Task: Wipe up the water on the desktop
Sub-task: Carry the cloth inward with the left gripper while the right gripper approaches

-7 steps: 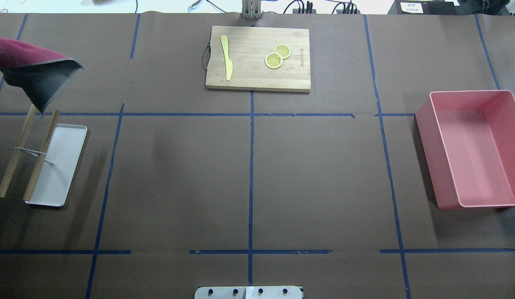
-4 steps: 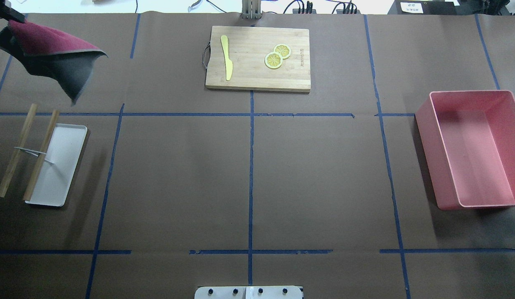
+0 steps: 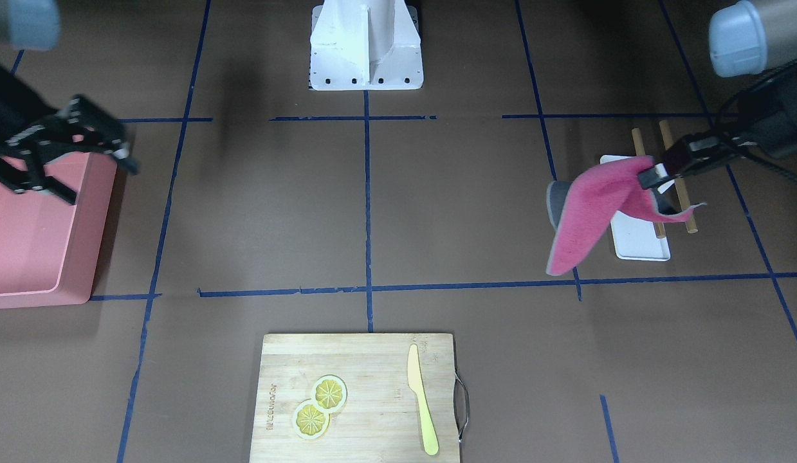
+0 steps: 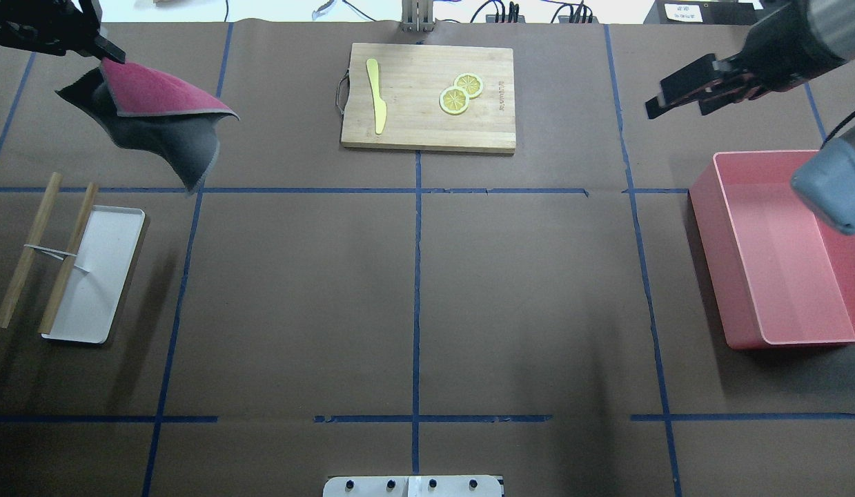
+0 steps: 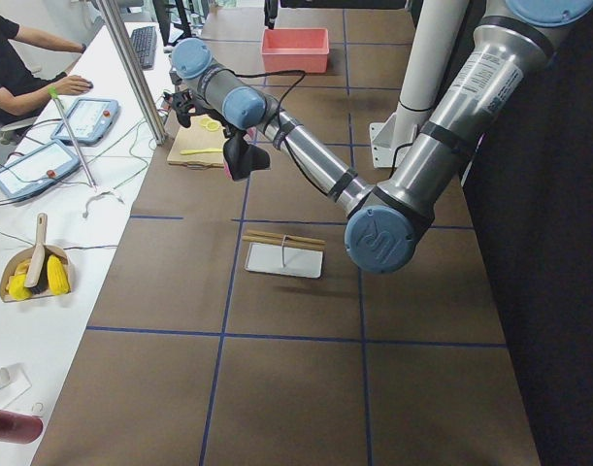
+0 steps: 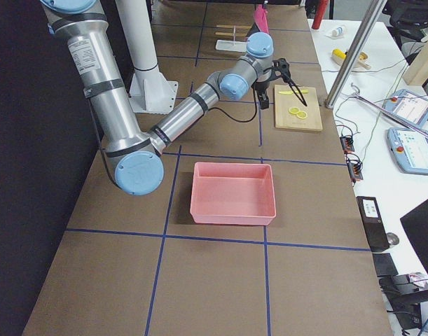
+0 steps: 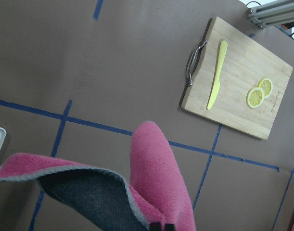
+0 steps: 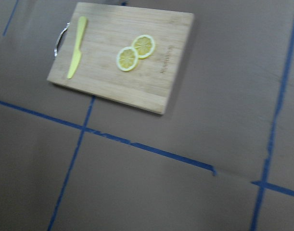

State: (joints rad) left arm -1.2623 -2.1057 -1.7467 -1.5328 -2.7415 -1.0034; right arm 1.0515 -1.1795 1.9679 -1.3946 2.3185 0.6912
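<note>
The desktop (image 4: 524, 290) is a matte dark-brown surface with blue tape lines; I see no wet patch on it in any view. My left gripper (image 4: 103, 59) is shut on a corner of a red cloth with a grey underside (image 4: 158, 103), held in the air over the far left of the desktop. The cloth hangs free in the front view (image 3: 591, 206) and the left wrist view (image 7: 156, 163). My right gripper (image 4: 656, 100) is open and empty, in the air at the far right, beyond the pink bin; it also shows in the front view (image 3: 102, 183).
A wooden cutting board (image 4: 428, 131) at the far middle holds a yellow knife (image 4: 377, 93) and two lemon slices (image 4: 460, 93). A pink bin (image 4: 744, 331) stands at the right. A white tray (image 4: 99, 276) with a wooden rack (image 4: 47, 248) lies at the left.
My left gripper has carried the cloth to the right, and the gripper has come into view. My right arm has come into view at the upper right.
</note>
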